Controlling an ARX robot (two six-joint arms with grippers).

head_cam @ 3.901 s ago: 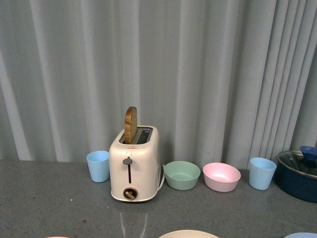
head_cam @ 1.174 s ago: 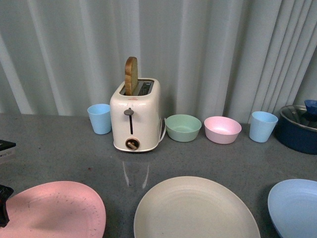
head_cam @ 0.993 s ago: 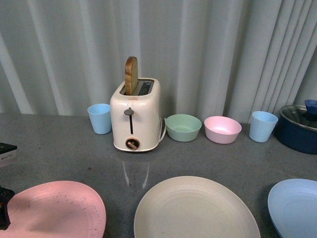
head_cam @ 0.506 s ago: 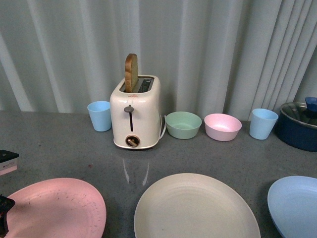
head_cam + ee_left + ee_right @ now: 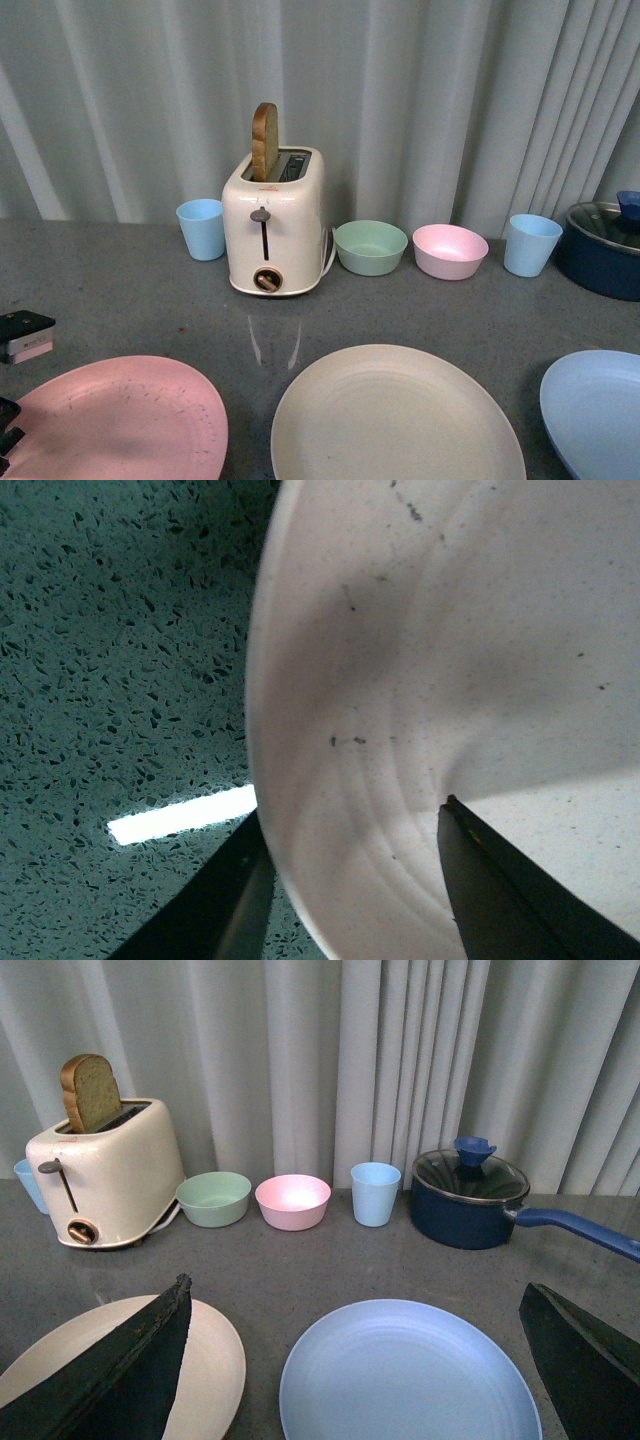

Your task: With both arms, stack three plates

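Observation:
Three plates lie across the near table. The pink plate [image 5: 120, 420] is at the left, the cream plate [image 5: 395, 415] in the middle and the light blue plate [image 5: 595, 410] at the right. My left gripper [image 5: 4, 445] shows only at the left edge, shut on the pink plate's rim. Up close, the pink plate [image 5: 450, 630] fills the left wrist view, with one finger under its rim and one on top, gripper [image 5: 350, 880]. My right gripper [image 5: 355, 1290] hangs open above the near side of the light blue plate [image 5: 410, 1380], its fingers [image 5: 120, 1380] spread wide. The cream plate [image 5: 215, 1350] lies beside it.
Along the back stand a cream toaster [image 5: 272, 225] holding a slice of bread, two light blue cups [image 5: 201, 228] [image 5: 530, 244], a green bowl [image 5: 370, 246], a pink bowl [image 5: 449, 250] and a dark blue lidded pot [image 5: 605, 250]. A grey curtain hangs behind.
The front view has dropped to show the plates. Over the last second the pink plate has edged right, toward the cream plate, with my left gripper still on it.

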